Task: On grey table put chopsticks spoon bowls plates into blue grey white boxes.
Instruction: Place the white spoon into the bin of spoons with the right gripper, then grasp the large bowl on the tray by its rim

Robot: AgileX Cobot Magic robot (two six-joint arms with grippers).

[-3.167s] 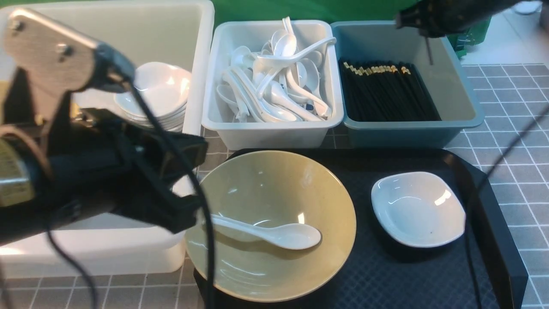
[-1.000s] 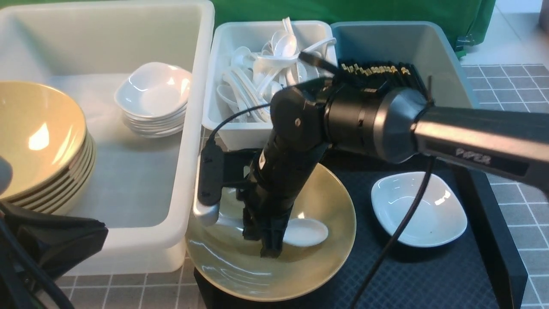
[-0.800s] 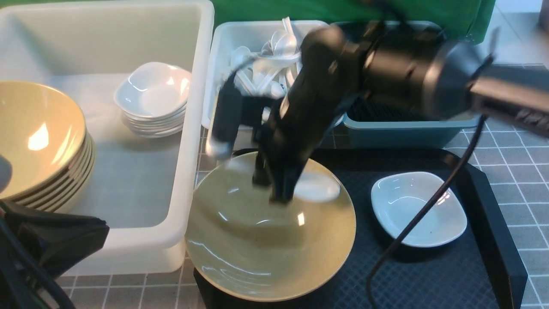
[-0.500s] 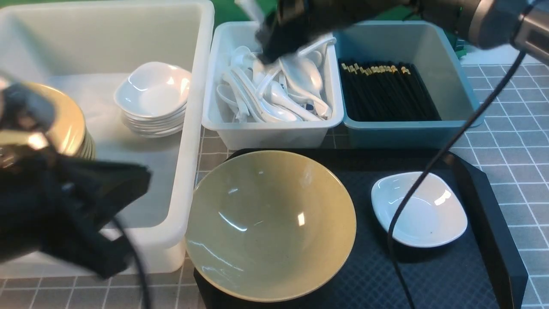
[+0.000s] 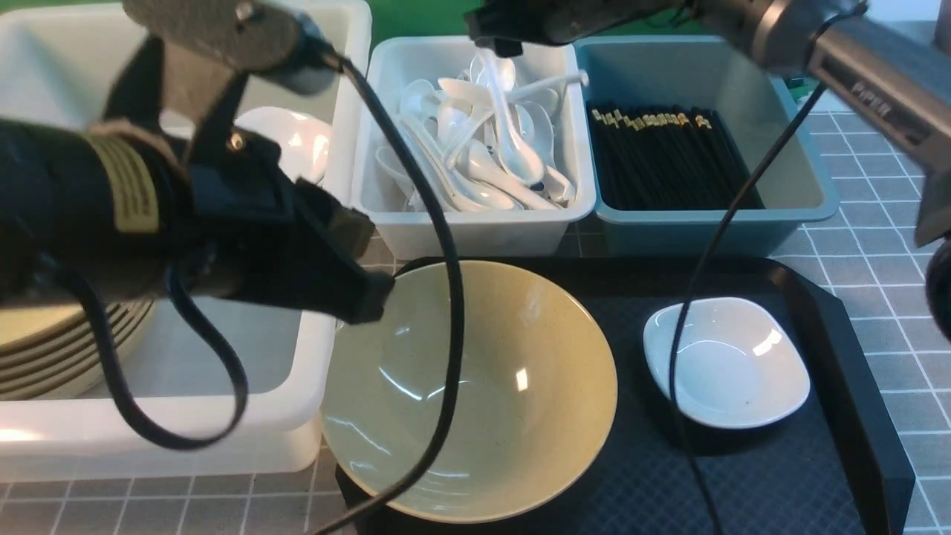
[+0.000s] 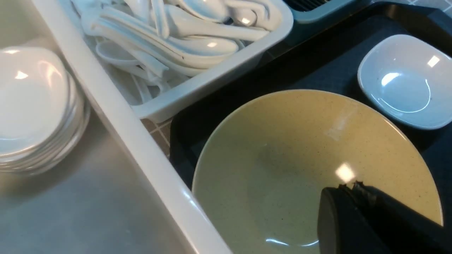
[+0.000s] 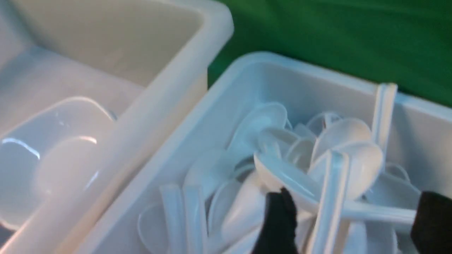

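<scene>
A white spoon [image 5: 514,141] stands steeply among several spoons in the grey-white box [image 5: 475,232], its handle [image 7: 332,197] loose between the spread fingers. My right gripper [image 5: 496,46] [image 7: 353,222] hangs open just above it. My left gripper [image 5: 369,295] [image 6: 349,187] is shut and empty, over the left part of a beige bowl [image 5: 475,386] [image 6: 300,155] on the black tray [image 5: 743,483]. A small white plate [image 5: 724,364] [image 6: 406,81] lies on the tray to the bowl's right. Black chopsticks [image 5: 669,156] fill the teal-blue box [image 5: 706,232].
The large white box [image 5: 223,438] on the left holds a stack of beige bowls [image 5: 67,349] and a stack of white plates [image 5: 297,141] [image 6: 31,106], partly hidden by my left arm. Grey tiled table [image 5: 891,148] shows at the right. A green backdrop stands behind the boxes.
My right gripper lifted the spoon out of the beige bowl, carried it over the grey-white box and opened. My left arm swung in from the left to the bowl's rim.
</scene>
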